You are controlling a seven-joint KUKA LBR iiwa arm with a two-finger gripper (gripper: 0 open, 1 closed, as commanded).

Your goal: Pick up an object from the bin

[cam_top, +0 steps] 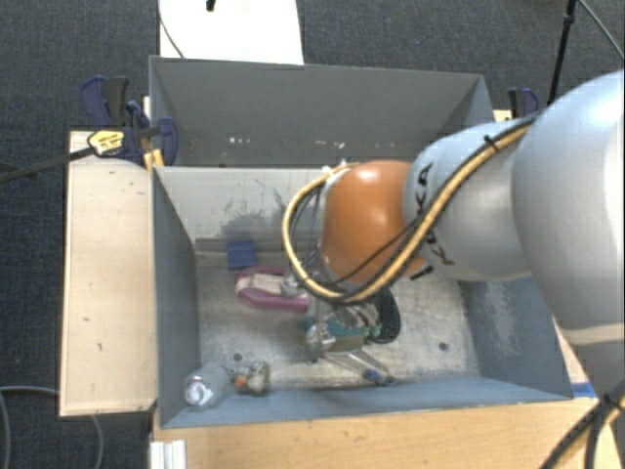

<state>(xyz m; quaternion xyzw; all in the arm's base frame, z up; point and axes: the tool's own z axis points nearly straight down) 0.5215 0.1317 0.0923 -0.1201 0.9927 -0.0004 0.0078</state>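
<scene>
One grey metal bin (pixel 312 106) is set on a light wooden platform. The bin's base is bare metal, scuffed and marked with dark smears near the rear wall.

One arm (pixel 547 193) enters from the right. One orange cover (pixel 366 218) is fitted at its wrist, and looped cables (pixel 293 225) are routed around it. The gripper (pixel 327 340) is positioned low over the front centre of the base. Whether it is open or closed cannot be determined, and no item can be confirmed as held.

Six kinds of item are counted on the base:

1. One small blue block (pixel 241 254), at the rear left, apart from the gripper.
2. One pink-purple elongated item with a white part (pixel 266 294), just left of the gripper.
3. One black round item (pixel 389 318), just right of the gripper and partly covered by the wrist.
4. Thin grey rod-like pieces with a bluish end (pixel 363 364), lying directly below and in front of the gripper; their number cannot be determined.
5. One small mottled lump (pixel 253 377), at the front left.
6. One clear crumpled item (pixel 200 391), in the front left corner, just beside the lump.

The rod-like pieces are the item nearest the gripper.
</scene>
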